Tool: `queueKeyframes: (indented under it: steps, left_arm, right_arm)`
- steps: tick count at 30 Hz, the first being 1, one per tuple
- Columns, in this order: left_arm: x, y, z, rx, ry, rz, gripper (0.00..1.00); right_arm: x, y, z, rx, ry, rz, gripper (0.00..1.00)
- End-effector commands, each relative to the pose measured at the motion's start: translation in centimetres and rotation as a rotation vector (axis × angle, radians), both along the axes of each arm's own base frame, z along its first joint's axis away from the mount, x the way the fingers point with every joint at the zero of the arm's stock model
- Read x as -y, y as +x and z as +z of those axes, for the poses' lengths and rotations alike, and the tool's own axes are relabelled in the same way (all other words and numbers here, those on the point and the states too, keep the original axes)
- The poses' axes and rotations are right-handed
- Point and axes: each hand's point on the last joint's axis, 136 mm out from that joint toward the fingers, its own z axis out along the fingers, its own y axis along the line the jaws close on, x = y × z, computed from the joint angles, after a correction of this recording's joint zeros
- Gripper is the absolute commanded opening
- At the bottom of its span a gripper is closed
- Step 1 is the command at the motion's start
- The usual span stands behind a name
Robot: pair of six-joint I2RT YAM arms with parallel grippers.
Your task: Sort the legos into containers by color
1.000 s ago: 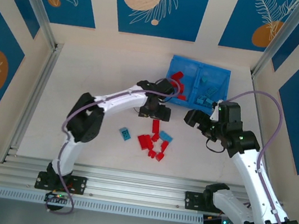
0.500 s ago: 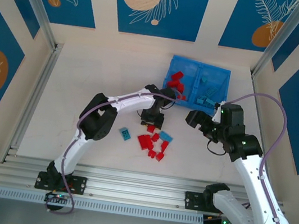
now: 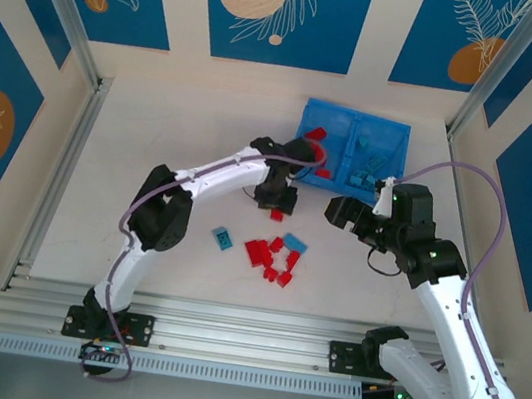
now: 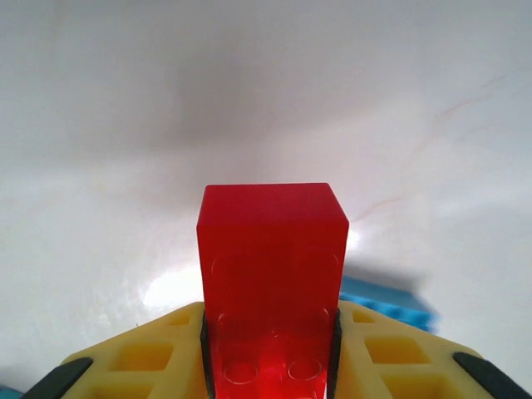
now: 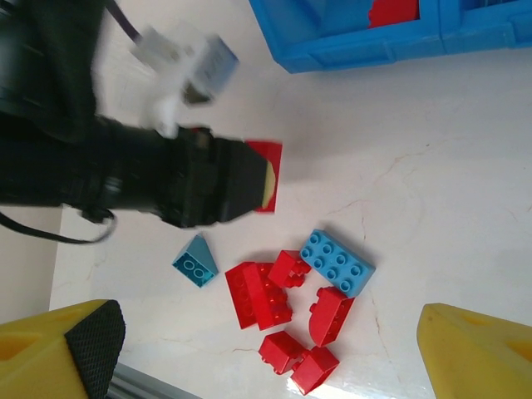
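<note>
- Beneath everything: the pale table (image 3: 151, 161).
- At its far right: the shallow blue tray (image 3: 361, 113), split by a central divider into two containers, with red legos (image 3: 316, 149) in the left one and light blue legos (image 3: 366, 165) in the right one.
- Reaching in from the near left: the left gripper (image 3: 276, 199), just short of the tray's near left corner, pinching a red brick (image 4: 272, 266) between yellow fingers (image 4: 150, 357), with the brick poking out past the fingertips.
- Reaching in from the near right: the right gripper (image 3: 337, 211), just off the tray's near edge, with fingers (image 5: 478, 349) spread wide and nothing between them.
- Loose on the table, on the near side of both grippers: a cluster of red bricks (image 3: 272, 256), several of them touching.
- Right against that cluster's far right side: one light blue brick (image 3: 295, 243) with eight studs.
- Apart to the left of the cluster: a small darker blue brick (image 3: 223, 239), lying alone.
</note>
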Motion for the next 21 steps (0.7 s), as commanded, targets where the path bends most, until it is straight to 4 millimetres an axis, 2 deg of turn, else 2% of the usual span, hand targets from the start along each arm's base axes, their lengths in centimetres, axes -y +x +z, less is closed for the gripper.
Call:
queueKeyframes:
  steps: [1,4,7,9,13,17,21]
  left_arm:
    - [2.8,3.0,9.0,0.209,-0.197,-0.061,0.33]
    - [5.0,5.4,11.9,0.337,-0.275,-0.094,0.32]
    - [6.7,8.5,12.9,0.470,-0.290,-0.118,0.32]
    - [7.2,11.0,12.3,0.529,-0.287,-0.093,0.30]
    - [7.6,14.8,11.1,0.592,-0.283,-0.018,0.30]
    - [7.9,17.3,10.6,0.680,-0.269,0.035,0.31]
    - [7.5,19.0,8.6,0.711,-0.238,0.094,0.36]
  right_arm:
    - [-0.5,0.1,0.2,0.021,0.013,0.027,0.92]
    - [-0.6,0.2,0.1,0.019,0.012,0.026,0.93]
    - [-0.6,0.4,0.2,0.019,0.014,0.027,0.93]
    - [-0.7,0.3,0.4,0.019,0.015,0.028,0.93]
    - [-0.4,0.0,0.7,0.015,0.005,0.019,0.92]
    - [0.2,-0.5,0.9,0.027,-0.010,0.000,0.92]
    - [0.6,-0.7,1.0,0.040,-0.008,-0.023,0.92]
